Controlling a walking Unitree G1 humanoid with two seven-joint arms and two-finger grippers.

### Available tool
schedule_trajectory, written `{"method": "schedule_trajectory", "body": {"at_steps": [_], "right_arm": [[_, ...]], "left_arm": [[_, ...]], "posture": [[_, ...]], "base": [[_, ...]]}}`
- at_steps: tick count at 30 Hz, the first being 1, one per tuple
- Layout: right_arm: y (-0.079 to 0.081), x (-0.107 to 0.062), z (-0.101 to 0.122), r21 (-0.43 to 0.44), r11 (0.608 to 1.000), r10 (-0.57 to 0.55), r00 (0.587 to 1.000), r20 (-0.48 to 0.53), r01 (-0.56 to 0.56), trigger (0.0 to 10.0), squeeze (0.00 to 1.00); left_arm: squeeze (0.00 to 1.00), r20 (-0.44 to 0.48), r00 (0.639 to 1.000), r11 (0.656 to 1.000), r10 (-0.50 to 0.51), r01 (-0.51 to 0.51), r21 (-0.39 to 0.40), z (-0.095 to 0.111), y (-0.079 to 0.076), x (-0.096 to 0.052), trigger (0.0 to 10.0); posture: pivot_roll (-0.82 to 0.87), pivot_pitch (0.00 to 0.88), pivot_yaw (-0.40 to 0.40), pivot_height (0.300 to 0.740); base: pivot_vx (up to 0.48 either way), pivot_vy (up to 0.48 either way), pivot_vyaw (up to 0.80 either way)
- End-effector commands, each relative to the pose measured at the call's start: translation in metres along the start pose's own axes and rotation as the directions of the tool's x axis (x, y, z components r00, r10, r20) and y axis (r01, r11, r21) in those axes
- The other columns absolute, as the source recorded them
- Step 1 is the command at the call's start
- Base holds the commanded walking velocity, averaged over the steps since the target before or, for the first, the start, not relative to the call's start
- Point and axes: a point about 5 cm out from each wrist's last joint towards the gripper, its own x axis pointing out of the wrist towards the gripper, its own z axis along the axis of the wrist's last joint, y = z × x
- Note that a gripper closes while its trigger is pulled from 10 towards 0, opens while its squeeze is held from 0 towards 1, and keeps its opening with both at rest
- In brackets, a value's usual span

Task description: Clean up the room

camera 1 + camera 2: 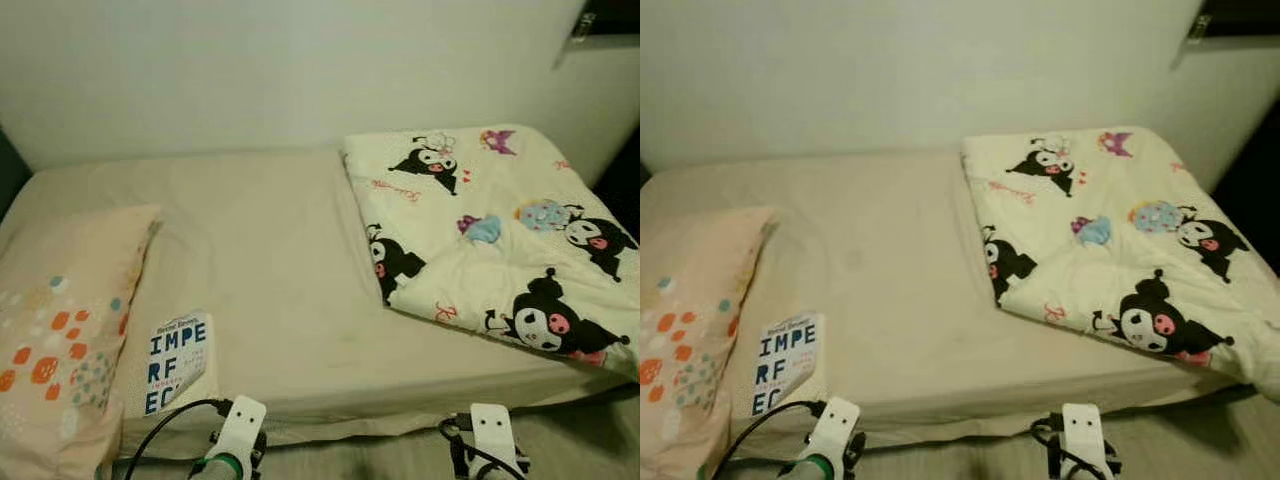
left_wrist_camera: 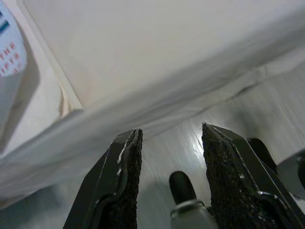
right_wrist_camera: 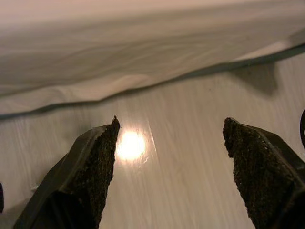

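Bed (image 1: 260, 260) partly tidy: quilt (image 1: 480, 240) folded at right end, pillow (image 1: 60, 330) at left, book (image 1: 177, 362) left beside it; left gripper (image 2: 169, 157) and right gripper (image 3: 169, 152) low over floor (image 3: 181, 191), fingers apart, empty.

Plain off-white wall (image 1: 250, 70) runs behind bed's far edge. Pale wood-look floor (image 3: 181, 157) along bed's near edge w/ one bright light glare. Dark fixture (image 1: 610, 25) at wall's top right corner, too cut off to ID.

On the bed (image 1: 270, 260): pillow (image 1: 60, 330) left, blanket (image 1: 490, 240) right.
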Motion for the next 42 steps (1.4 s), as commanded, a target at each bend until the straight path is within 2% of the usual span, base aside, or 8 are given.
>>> {"method": "schedule_trajectory", "body": {"at_steps": [1, 7, 12, 18, 21, 32, 34, 42], "right_arm": [[0.0, -0.001, -0.006, 0.011, 1.0, -0.001, 1.0, -0.031, 0.002, 10.0, 0.0], [0.006, 0.004, 0.008, 0.118, 0.993, 0.021, 0.999, -0.043, -0.016, 10.0, 0.0], [0.029, 0.005, 0.018, 0.041, 0.99, 0.139, 0.989, -0.05, -0.137, 10.0, 0.0], [0.043, 0.003, 0.018, 0.028, 0.983, 0.182, 0.981, -0.068, -0.181, 10.0, 0.0], [0.06, 0.0, 0.019, 0.024, 0.975, 0.222, 0.972, -0.081, -0.221, 10.0, 0.0], [0.079, -0.007, 0.011, 0.002, 0.961, 0.273, 0.953, -0.135, -0.275, 10.0, 0.0], [0.085, -0.009, 0.01, 0.066, 0.963, 0.269, 0.953, -0.14, -0.262, 10.0, 0.0], [0.084, -0.009, 0.008, 0.109, 0.97, 0.232, 0.963, -0.141, -0.217, 10.0, 0.0]], "left_arm": [[0.0, -0.016, 1.0, 1.0, 0.014, -0.014, -0.017, -0.005, 0.002, -0.001, 10.0], [0.0, -0.004, 0.999, 0.999, 0.033, -0.033, -0.026, 0.004, 0.007, 0.003, 10.0], [0.0, -0.023, 0.998, 0.998, 0.051, -0.052, -0.04, 0.001, 0.01, 0.002, 10.0], [0.0, -0.023, 0.998, 0.998, 0.058, -0.058, -0.026, -0.001, 0.012, 0.001, 10.0], [0.0, -0.026, 0.995, 0.995, 0.092, -0.093, -0.026, -0.004, 0.026, 0.0, 10.0], [0.0, -0.048, 0.99, 0.991, 0.135, -0.135, -0.015, -0.009, 0.046, -0.001, 10.0], [0.0, -0.059, 0.989, 0.991, 0.136, -0.136, 0.006, -0.011, 0.05, -0.002, 10.0], [0.0, -0.062, 0.985, 0.987, 0.161, -0.162, -0.011, -0.01, 0.061, -0.002, 10.0]], "posture": [[-0.1, 0.03, 0.084, 0.74], [-0.1, 0.036, 0.061, 0.74], [-0.05, 0.034, 0.023, 0.74], [-0.02, 0.04, 0.03, 0.74], [0.02, 0.03, 0.007, 0.74], [0.07, 0.006, -0.036, 0.74], [0.08, 0.0, -0.023, 0.74], [0.1, 0.0, -0.008, 0.74]], "base": [[0.0, 0.0, 0.0], [0.0, 0.0, 0.0], [0.0, 0.0, 0.0], [0.0, 0.0, 0.0], [0.0, 0.0, 0.0], [0.0, 0.0, 0.0], [0.0, 0.0, 0.0], [0.0, 0.0, 0.0]]}}
